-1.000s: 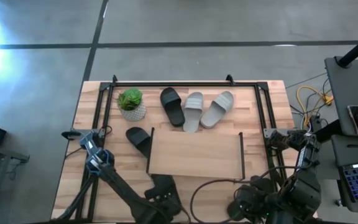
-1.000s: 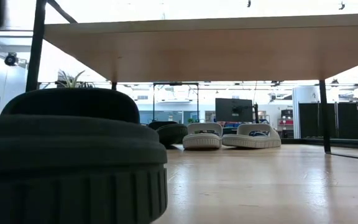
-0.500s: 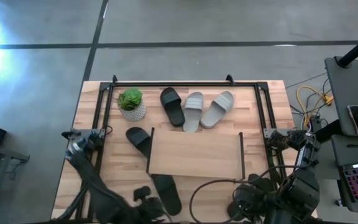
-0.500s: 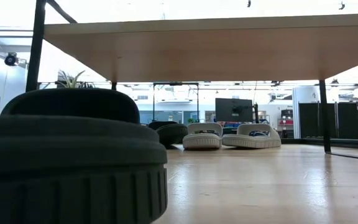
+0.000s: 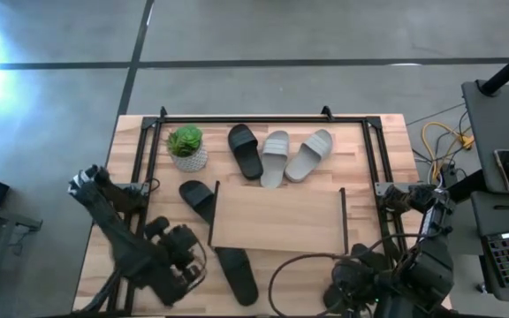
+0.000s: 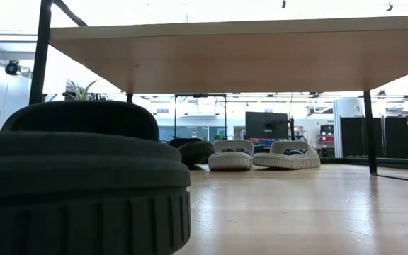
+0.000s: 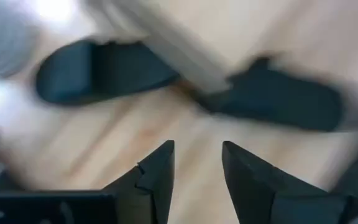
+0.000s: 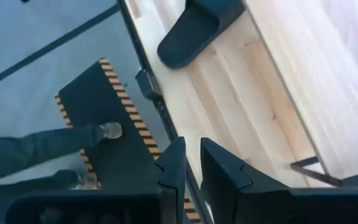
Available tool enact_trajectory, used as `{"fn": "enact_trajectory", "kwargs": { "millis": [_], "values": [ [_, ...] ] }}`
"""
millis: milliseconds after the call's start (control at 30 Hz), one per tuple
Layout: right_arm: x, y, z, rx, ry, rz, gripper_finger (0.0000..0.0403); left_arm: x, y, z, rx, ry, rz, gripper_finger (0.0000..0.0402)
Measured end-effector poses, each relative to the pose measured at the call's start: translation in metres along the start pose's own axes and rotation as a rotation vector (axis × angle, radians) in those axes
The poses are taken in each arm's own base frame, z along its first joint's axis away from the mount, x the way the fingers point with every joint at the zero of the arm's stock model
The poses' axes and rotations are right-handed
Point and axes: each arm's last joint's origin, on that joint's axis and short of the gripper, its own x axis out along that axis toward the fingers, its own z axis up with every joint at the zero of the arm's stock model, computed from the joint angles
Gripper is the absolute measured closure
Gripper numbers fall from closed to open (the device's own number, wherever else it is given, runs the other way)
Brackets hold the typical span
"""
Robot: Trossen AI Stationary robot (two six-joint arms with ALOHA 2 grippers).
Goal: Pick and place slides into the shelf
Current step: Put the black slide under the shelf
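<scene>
The left gripper (image 5: 186, 262) is hovering with its jaws apart and holding nothing, over the table's near left part, just beside the black slide (image 5: 237, 274) that is lying at the shelf's near left corner. The right gripper (image 8: 192, 163) is waiting over the table's near right part with its jaws nearly together, also holding nothing.

The shelf (image 5: 277, 218) is standing in the middle of the table (image 5: 374, 181), toward its near edge, its plank top bare. A second black slide (image 5: 198, 198) is poking out at the shelf's far left corner. A third black slide (image 5: 245, 149) and two light grey slides (image 5: 275, 157) (image 5: 309, 155) are lying in a row near the table's far edge, close behind the shelf, beside a small potted plant (image 5: 186, 147).

That is making five slides visible: three black, two grey. Whether any more are lying under the plank cannot be told from above.

The risk, as I am judging it: the near black slide is lying close to the table's near edge and against the shelf's thin side frame, so a careless approach could be nudging it off the edge or catching a finger on the frame.
</scene>
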Motion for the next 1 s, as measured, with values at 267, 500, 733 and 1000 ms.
{"fn": "enact_trajectory", "kwargs": {
  "millis": [267, 500, 733, 1000],
  "values": [
    [-0.001, -0.004, 0.008, 0.068, -0.017, -0.002, 0.0359, 0.053, 0.018, -0.024, 0.019, 0.064, 0.239, 0.0227],
    [0.005, -0.010, 0.023, 0.134, -0.038, -0.025, 0.0323, 0.082, 0.032, -0.015, 0.052, -0.025, 0.365, 0.0174],
    [0.008, -0.012, 0.030, 0.172, 0.011, -0.021, 0.0279, 0.123, 0.045, -0.018, -0.027, -0.011, 0.361, 0.0162],
    [0.009, -0.012, 0.030, 0.221, 0.053, -0.013, 0.0260, 0.145, 0.083, -0.026, -0.165, -0.026, 0.335, 0.0162]
  ]
}}
